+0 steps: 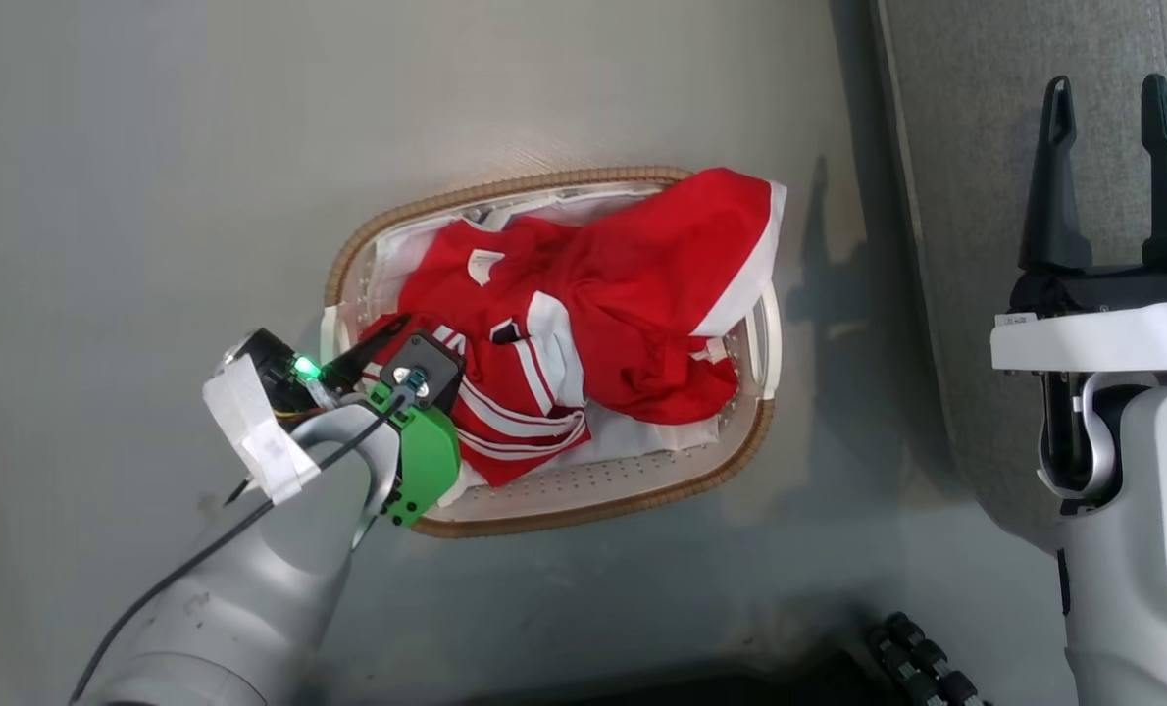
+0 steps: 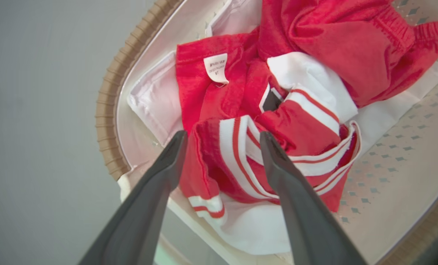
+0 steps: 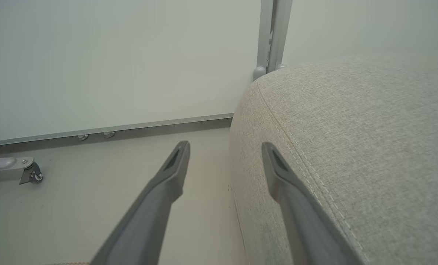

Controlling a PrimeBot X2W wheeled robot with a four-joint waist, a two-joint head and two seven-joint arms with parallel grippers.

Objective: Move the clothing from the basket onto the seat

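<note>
your left gripper hangs released over the striped clothing in the basket; your right gripper, also released, hovers at the edge of the seat.

Neck tag, white, sewn in red clothing: several lines of small grey print, too blurred to read.
White trim stripes on clothing front, head view: partly hidden by left arm, no letters.
Emblem, black and white: buried in folds, no text legible.
Sticker on right arm's white wrist cuff: dark print, illegible.
</note>
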